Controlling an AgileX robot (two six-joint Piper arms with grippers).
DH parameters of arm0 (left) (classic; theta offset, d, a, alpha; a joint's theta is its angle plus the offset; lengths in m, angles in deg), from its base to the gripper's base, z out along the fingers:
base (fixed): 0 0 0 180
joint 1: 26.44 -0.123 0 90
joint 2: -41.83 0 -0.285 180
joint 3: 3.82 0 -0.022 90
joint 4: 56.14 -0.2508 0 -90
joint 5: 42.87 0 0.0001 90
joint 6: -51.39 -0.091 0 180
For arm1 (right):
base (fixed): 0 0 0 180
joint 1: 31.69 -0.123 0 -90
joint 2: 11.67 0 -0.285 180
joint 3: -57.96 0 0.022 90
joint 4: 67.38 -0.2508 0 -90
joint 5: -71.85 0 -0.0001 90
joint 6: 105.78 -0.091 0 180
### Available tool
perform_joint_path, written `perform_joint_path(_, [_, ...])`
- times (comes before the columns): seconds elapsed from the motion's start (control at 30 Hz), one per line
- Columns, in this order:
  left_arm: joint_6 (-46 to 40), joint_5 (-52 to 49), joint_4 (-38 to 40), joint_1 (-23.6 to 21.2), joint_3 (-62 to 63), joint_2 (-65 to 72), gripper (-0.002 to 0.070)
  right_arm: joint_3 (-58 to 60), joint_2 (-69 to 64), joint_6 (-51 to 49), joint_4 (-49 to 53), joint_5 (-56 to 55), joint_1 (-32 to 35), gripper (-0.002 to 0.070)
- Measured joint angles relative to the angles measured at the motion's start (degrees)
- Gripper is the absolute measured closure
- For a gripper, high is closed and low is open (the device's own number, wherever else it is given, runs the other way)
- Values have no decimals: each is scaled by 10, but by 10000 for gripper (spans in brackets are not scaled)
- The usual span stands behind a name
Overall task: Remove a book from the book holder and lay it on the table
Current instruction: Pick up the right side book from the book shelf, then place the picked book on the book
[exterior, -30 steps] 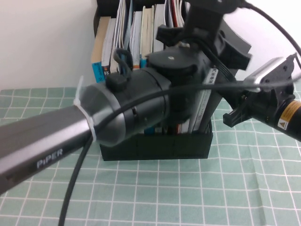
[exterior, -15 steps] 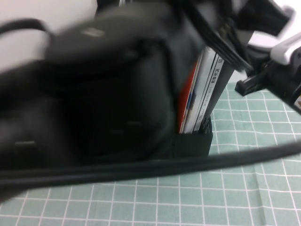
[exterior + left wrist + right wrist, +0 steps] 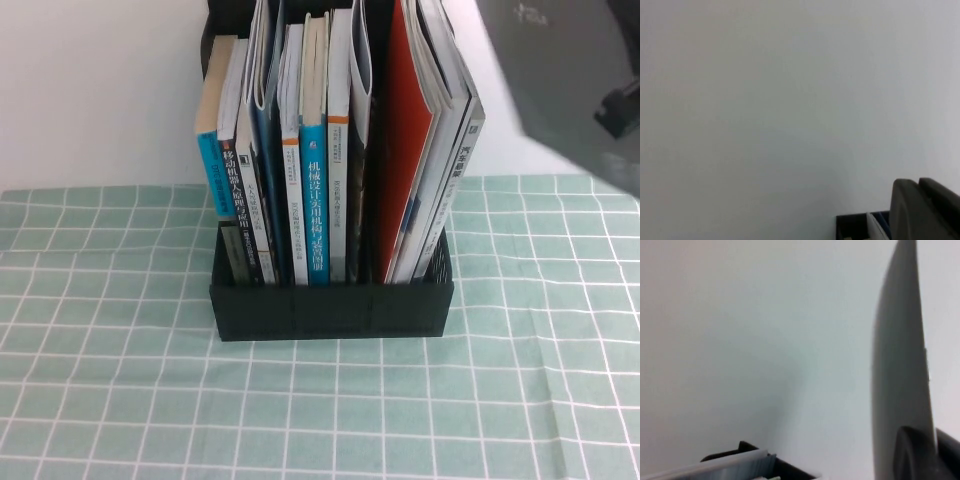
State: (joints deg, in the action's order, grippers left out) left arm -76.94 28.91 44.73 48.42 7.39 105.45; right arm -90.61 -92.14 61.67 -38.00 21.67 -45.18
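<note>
While raised, right gripper (image 3: 920, 450) apparently pinches book (image 3: 900, 365).

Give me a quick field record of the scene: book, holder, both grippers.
book: out of the holder, held up at the right, dark grey back showing
book holder: upright on the table, other books in it
right gripper: shut on the book's edge, raised
left gripper: raised near the holder's top, facing the wall
task step: book not yet laid down
</note>
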Motion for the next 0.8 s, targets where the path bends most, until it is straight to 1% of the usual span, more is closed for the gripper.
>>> perform_joint_path(0.13, [16, 7, 0, 25, -9, -73, 678, 0, 74, -17, 108, 47, 0, 672])
perform_joint_path(0.27, [64, 13, 0, 46, -44, -139, 678, 0, 144, -83, 265, 81, 0, 672])
perform_joint_path(0.37, [118, 16, 0, 61, -93, -186, 678, 0, 186, -137, 405, 77, 0, 672])
perform_joint_path(0.5, [188, 16, 0, 85, -175, -230, 678, 0, 202, -253, 554, 31, 0, 673])
perform_joint_path(0.6, [228, 14, 0, 101, -238, -247, 678, 0, 194, -312, 622, 7, 0, 673])
perform_joint_path(0.7, [251, -4, 0, 114, -284, -251, 678, 0, 173, -335, 654, 7, -13, 673])
perform_joint_path(0.8, [276, -42, 0, 127, -323, -251, 678, 0, 141, -340, 664, 23, -43, 673])
